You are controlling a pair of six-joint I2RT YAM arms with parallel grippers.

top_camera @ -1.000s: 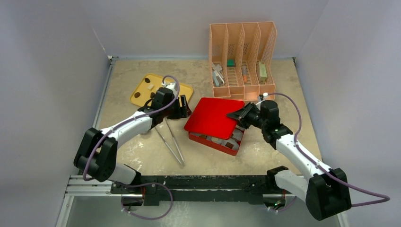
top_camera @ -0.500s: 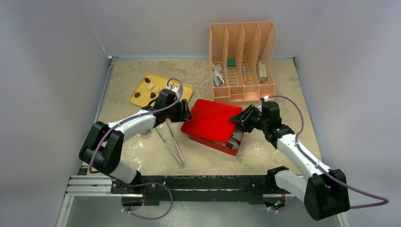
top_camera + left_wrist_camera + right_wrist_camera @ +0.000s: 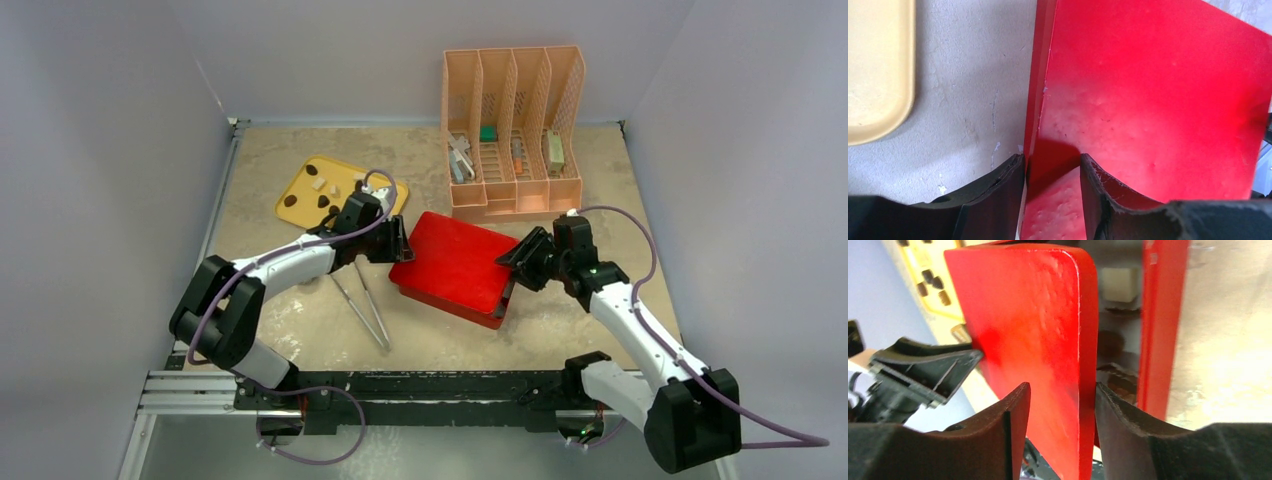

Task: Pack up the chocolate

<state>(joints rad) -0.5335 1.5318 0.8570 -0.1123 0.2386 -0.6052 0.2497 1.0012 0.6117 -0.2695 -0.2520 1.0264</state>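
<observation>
The red lid [image 3: 455, 262] now lies flatter over the box [image 3: 1160, 315], hiding most of the chocolate [image 3: 1118, 284] inside. More sits on the yellow tray [image 3: 345, 174], upper left, so packing looks unfinished. The left gripper [image 3: 1052, 165] and right gripper [image 3: 1063, 390] straddle the lid's edges; I cannot tell if they are squeezing.

Red lid [image 3: 455, 262], yellow tray [image 3: 303, 190], peach rack [image 3: 515, 100], seemingly dark-brown chocolate [image 3: 322, 202].

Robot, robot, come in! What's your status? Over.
Left tool, right tool straddle red lid edges. Lid over box. Some chocolate on yellow tray. Tweezers lie aside.
</observation>
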